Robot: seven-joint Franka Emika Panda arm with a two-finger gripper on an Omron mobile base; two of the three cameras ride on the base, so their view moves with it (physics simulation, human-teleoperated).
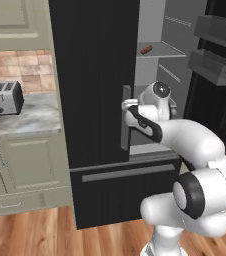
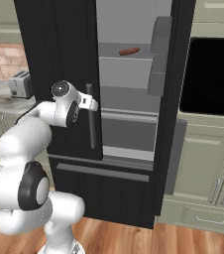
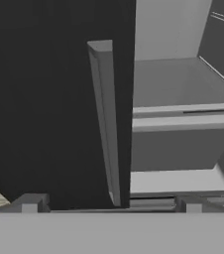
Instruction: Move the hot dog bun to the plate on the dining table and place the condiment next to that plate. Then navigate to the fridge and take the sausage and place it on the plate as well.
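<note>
1. The sausage (image 1: 146, 49) lies on an upper fridge (image 1: 95, 100) shelf, top centre of the frame.
2. The fingers (image 3: 111, 203) stand released, empty, well below it, straddling the door handle (image 3: 106, 119).

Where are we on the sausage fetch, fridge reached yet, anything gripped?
Done: the base stands at the fridge, whose right door is swung open; its left door is shut. In hand: nothing. The gripper is open and empty, at the left door's handle. Left: the sausage lies untouched on an upper shelf, above and to the right of the hand; it must be grasped and carried to the plate. The bun and condiment steps can't be judged here.
</note>
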